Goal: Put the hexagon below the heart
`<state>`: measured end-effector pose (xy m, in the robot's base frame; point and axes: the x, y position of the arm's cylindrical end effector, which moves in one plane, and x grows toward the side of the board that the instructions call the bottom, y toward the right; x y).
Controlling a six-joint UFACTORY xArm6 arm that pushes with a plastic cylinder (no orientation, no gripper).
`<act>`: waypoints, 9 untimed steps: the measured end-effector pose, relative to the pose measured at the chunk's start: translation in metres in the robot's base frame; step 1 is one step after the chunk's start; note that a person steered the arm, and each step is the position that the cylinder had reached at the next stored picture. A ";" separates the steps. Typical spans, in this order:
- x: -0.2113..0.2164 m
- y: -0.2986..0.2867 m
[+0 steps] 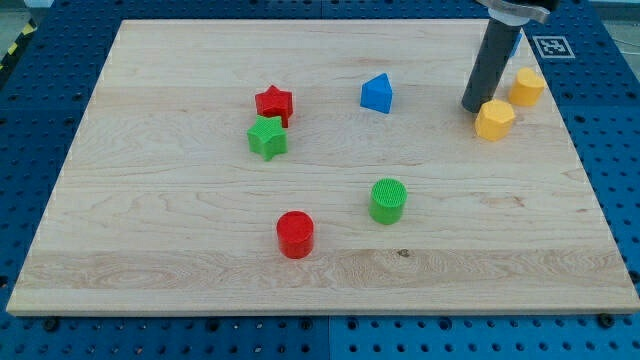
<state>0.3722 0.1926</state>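
A yellow hexagon [494, 119] lies near the board's right side. A second yellow block [527, 87], which looks like the heart, lies just up and to the right of it, with a small gap between them. My tip [471, 109] rests on the board right against the hexagon's upper-left side. The dark rod rises from there to the view's top edge.
A blue triangular block [377, 94] lies left of my tip. A red star [273, 103] touches a green star [267, 137] at centre left. A green cylinder [387, 200] and a red cylinder [295, 234] stand lower down. The board's right edge [585, 170] is near the yellow blocks.
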 end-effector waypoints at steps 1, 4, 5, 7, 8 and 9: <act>0.003 0.000; 0.003 -0.021; 0.007 -0.021; 0.043 0.009; 0.051 0.021; 0.051 0.027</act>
<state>0.4229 0.2195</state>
